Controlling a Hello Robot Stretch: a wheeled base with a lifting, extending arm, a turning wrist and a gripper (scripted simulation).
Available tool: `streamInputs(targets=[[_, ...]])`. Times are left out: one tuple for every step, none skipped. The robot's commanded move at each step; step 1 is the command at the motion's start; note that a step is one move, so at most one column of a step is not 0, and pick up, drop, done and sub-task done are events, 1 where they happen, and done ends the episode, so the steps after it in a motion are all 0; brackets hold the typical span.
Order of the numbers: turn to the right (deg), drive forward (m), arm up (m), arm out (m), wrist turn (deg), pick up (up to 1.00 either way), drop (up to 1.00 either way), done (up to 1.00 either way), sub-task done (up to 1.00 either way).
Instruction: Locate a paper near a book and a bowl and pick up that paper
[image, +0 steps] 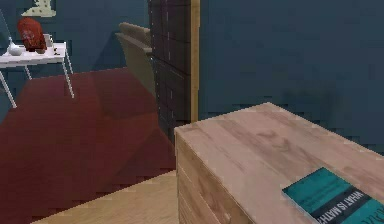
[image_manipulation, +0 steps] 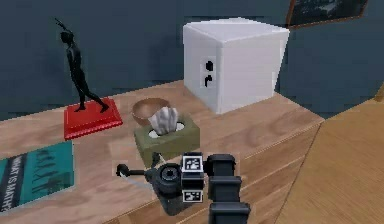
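White crumpled paper sticks up out of an olive-green box on the wooden tabletop. A brown bowl stands just behind the box. A teal book lies flat at the arm side view's left, and it appears again in the forward view as the teal book on the wooden top. The dark arm rises from the bottom edge, with the gripper in front of the box. It holds nothing.
A black dancer statue on a red base stands left of the bowl. A large white cube sits at the back right. In the forward view a white side table with small things stands far left, beside a dark tall cabinet and red carpet.
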Motion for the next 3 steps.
streamInputs(targets=[[0.0, 0.00, 0.00, 0.00, 0.0, 1.00, 0.00, 0.00, 0.00], [0.0, 0.00, 0.10, 0.00, 0.0, 0.00, 0.00, 0.00, 0.00], [0.0, 0.00, 0.00, 0.00, 0.0, 0.00, 0.00, 1.00, 0.00]])
